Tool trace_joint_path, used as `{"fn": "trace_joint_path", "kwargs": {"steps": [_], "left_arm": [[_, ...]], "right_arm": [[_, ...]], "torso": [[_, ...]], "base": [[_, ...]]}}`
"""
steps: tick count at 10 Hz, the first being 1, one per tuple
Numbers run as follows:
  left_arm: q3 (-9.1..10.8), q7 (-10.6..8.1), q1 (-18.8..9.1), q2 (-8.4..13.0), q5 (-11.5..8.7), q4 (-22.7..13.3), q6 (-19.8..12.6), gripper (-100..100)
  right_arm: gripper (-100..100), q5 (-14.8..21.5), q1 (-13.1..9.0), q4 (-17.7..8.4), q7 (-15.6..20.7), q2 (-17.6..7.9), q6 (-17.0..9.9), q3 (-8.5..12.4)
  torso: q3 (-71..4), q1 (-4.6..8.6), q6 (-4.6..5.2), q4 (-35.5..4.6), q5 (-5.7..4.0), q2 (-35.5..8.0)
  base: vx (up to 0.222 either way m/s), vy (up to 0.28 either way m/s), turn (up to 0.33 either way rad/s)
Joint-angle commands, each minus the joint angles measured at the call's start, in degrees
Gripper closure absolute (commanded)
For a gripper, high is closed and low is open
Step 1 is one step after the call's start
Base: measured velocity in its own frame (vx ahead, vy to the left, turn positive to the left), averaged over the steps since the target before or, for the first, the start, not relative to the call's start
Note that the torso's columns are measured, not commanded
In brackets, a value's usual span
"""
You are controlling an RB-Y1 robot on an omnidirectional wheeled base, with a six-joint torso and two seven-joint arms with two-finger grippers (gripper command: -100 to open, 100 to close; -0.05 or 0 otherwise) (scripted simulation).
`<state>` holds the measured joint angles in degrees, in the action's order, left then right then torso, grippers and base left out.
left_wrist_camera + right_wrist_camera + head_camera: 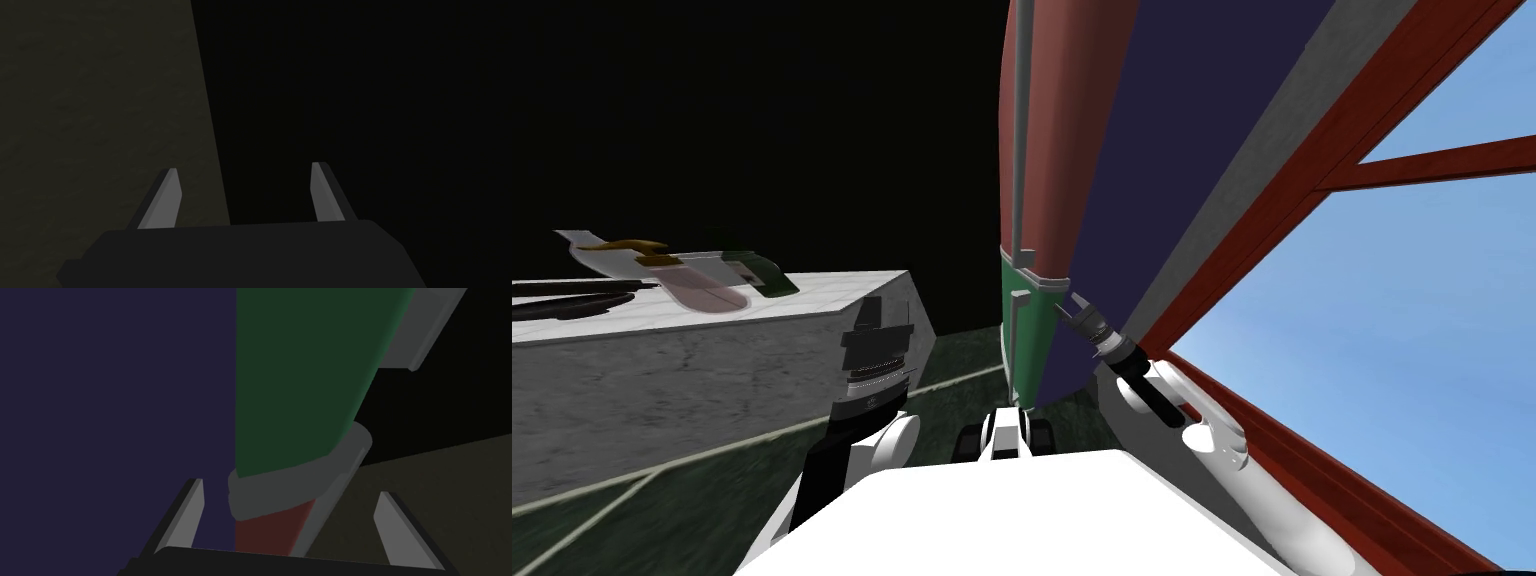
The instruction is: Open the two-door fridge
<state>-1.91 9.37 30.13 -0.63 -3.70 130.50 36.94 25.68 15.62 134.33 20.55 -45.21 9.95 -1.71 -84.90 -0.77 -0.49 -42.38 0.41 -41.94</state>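
Note:
The fridge stands ahead with a red upper door (1057, 120), a green lower door (1024, 340) and a dark navy side panel (1152, 150). A long grey handle (1020, 130) runs down the red door. My right gripper (1072, 310) is open at the fridge's front corner, level with the seam between the doors. In the right wrist view its fingers (192, 513) straddle the grey band (295, 488) between the green door (300, 378) and the red door (270, 530), gripping nothing. My left gripper (242, 167) is open and empty, held low beside the counter.
A grey marbled counter (712, 330) stands to the left with a few bottle-like items (702, 280) on top. A red-framed window (1392, 170) runs along the right, close to my right arm. Dark green floor (952, 370) lies between counter and fridge, with a black area behind.

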Motion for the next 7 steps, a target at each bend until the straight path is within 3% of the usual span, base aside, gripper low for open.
{"fn": "trace_joint_path", "kwargs": {"steps": [1, 7], "left_arm": [[0.00, 0.00, 0.00, 0.00, 0.00, 0.00, 0.00, 0], [0.00, 0.00, 0.00, 0.00, 0.00, 0.00, 0.00, 0]], "right_arm": [[-100, 2.73, -1.82, 0.30, 2.93, -4.02, -1.76, 0.38], [-100, 9.87, -5.47, -0.27, 10.14, -13.95, -6.92, 0.92]], "torso": [[-0.06, -0.15, 0.00, -0.03, 0.07, 0.08], [-0.20, -0.56, -0.35, -0.05, 0.32, 0.21]], "base": [[0.008, 0.097, -0.075], [0.003, 0.085, -0.079]]}}
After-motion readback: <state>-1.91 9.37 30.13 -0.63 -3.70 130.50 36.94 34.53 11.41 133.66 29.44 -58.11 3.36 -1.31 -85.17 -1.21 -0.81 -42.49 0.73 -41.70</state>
